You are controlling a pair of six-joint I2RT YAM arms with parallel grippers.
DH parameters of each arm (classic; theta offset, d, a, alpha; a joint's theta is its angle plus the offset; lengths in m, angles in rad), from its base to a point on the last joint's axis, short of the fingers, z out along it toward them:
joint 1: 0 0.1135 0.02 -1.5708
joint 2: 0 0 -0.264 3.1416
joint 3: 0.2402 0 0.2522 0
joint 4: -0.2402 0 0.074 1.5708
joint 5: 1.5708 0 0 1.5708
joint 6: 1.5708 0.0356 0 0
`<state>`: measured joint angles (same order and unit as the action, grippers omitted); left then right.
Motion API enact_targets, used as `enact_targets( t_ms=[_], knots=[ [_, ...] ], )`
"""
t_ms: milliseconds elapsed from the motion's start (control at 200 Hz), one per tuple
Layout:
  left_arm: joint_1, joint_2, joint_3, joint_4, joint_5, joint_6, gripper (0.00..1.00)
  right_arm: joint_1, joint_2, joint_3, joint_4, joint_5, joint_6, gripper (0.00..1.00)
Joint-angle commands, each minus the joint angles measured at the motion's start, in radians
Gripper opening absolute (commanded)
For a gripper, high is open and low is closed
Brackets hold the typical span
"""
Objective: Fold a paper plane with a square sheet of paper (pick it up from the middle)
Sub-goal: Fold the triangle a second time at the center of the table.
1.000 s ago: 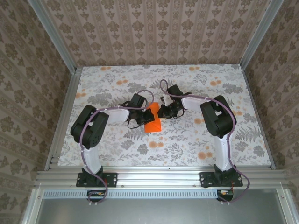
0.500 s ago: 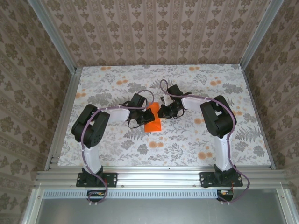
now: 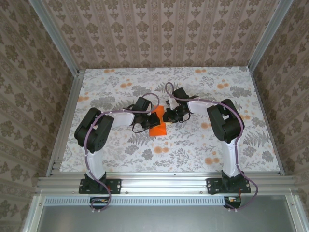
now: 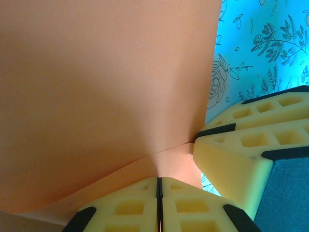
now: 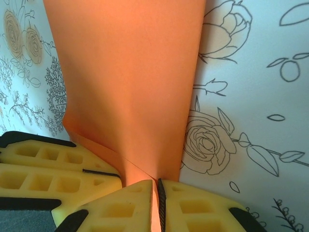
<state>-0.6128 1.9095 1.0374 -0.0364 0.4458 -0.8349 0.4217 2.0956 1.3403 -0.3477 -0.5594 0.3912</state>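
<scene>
One set of jaws is closed on, and the other slightly open around, the square sheet of paper (image 3: 158,127), which is held bent just above the bench (image 3: 193,145). The left jaws are pinched on its left edge, the right jaws still slightly open around its right edge.

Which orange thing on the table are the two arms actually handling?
The plain bright orange sheet of paper at the middle, pinched in the left arm's shut jaws, with the right arm's jaws slightly open around it; the small orange flowers are only prints on the tablecloth.
</scene>
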Motion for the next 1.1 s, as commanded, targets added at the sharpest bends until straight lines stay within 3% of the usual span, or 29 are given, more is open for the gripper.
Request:
enact_targets(
  t_ms=[0, 440, 560, 750, 1095],
  knots=[
    [0.004, 0.032, 0.011, 0.001, -0.001, 0.000, 0.10, 0.003, 0.031, -0.012, -0.051, 0.073, 0.015, 0.16],
    [0.002, 0.048, -0.004, -0.070, -0.062, -0.004, 0.08, -0.004, -0.192, -0.060, -0.027, 0.096, 0.107, 0.29],
    [0.001, 0.049, -0.005, -0.075, -0.068, -0.004, 0.08, 0.017, -0.250, -0.100, -0.039, 0.099, 0.112, 0.26],
    [0.001, 0.048, -0.008, -0.085, -0.087, -0.012, 0.08, 0.087, -0.253, -0.151, -0.053, 0.092, 0.144, 0.12],
    [-0.001, 0.049, -0.014, -0.082, -0.098, -0.018, 0.08, 0.143, -0.175, -0.149, -0.056, 0.055, 0.148, 0.11]
  ],
)
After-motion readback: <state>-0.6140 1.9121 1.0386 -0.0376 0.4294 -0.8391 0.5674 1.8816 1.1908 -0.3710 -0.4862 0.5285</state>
